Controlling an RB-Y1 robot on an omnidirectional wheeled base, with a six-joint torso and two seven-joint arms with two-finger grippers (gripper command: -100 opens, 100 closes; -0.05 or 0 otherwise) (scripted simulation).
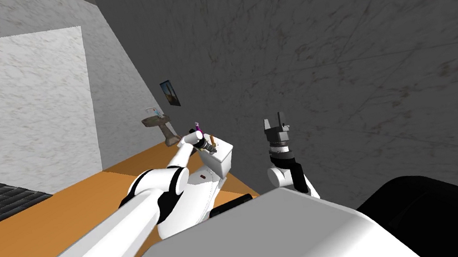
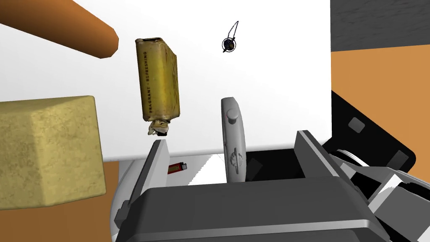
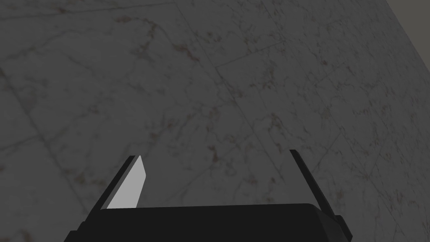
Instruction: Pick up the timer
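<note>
Between the spread fingers of my left gripper (image 2: 230, 140) stands the grey timer (image 2: 233, 122), edge-on to me at the edge of the white toilet tank lid (image 2: 273, 84), touching neither finger. Just past one fingertip lies a yellow-brown tin (image 2: 159, 80) lettered FRAGRANT, with a tan block (image 2: 46, 151) farther out. A red lighter (image 2: 176, 168) lies lower down. My right gripper (image 3: 214, 154) hangs open, raised beside the dark wall (image 1: 353, 61).

A yellow tin (image 2: 159, 82) (lettered side up) lies near a tan block (image 2: 48, 151).
</note>
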